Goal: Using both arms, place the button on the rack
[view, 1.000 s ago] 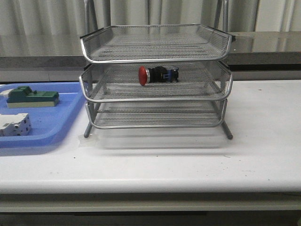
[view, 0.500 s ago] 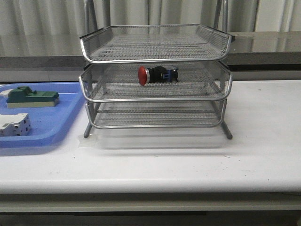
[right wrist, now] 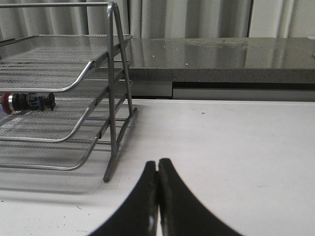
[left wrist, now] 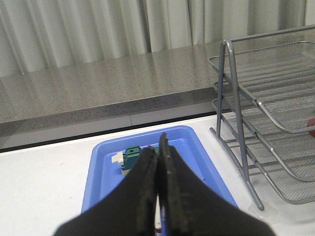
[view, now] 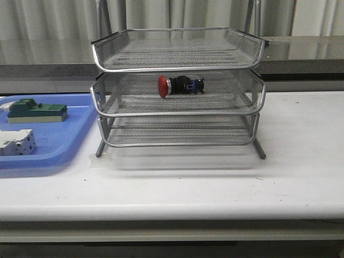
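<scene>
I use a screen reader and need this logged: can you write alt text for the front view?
A red-capped button lies on its side in the middle tier of a three-tier wire-mesh rack on a white table. Left of the rack, a blue tray holds a green-and-beige block and a white block.

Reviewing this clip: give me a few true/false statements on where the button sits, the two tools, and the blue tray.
1. The button lies in the middle tier of the rack. True.
2. The left tool is shut on the button. False: it is shut on nothing, above the blue tray.
3. The right tool is shut, clear of the rack. True.
4. The blue tray holds nothing. False: a green block and a white block lie in it.
5. The top tier holds the button. False: it holds nothing.
</scene>
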`<state>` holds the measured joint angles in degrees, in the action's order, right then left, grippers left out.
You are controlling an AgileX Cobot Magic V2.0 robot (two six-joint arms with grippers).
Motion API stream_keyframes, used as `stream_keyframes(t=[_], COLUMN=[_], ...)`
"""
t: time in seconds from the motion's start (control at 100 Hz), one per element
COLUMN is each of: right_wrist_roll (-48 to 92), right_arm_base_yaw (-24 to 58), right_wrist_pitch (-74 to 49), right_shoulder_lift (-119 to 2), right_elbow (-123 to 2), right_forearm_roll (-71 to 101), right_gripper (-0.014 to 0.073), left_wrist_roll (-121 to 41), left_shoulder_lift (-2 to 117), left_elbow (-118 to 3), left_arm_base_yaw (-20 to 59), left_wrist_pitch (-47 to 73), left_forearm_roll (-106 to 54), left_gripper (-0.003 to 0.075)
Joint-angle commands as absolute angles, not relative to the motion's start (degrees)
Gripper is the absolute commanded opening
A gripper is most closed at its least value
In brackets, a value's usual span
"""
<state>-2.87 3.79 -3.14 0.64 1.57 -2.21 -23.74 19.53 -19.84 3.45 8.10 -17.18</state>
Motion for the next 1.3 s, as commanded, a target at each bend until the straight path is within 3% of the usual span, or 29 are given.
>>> stream_keyframes(t=[0.0, 1.29], right_wrist_roll=[-2.9, -2.9], right_arm_base_yaw=[3.5, 3.5], right_wrist_pitch=[2.0, 2.0], right_shoulder_lift=[1.8, 1.8], right_elbow=[0.6, 0.6], right_forearm_roll=[-2.3, -2.3], right_gripper=[-0.006, -0.006], left_wrist_roll=[-23.3, -23.3], left_shoulder_lift=[19.9, 19.9], left_elbow=[-21.4, -21.4], left_arm_base_yaw=[3.3, 3.3], left_wrist_pitch=[3.7, 2.4], left_forearm_roll=[-17.9, -17.9], left_gripper=[-0.002, -0.002])
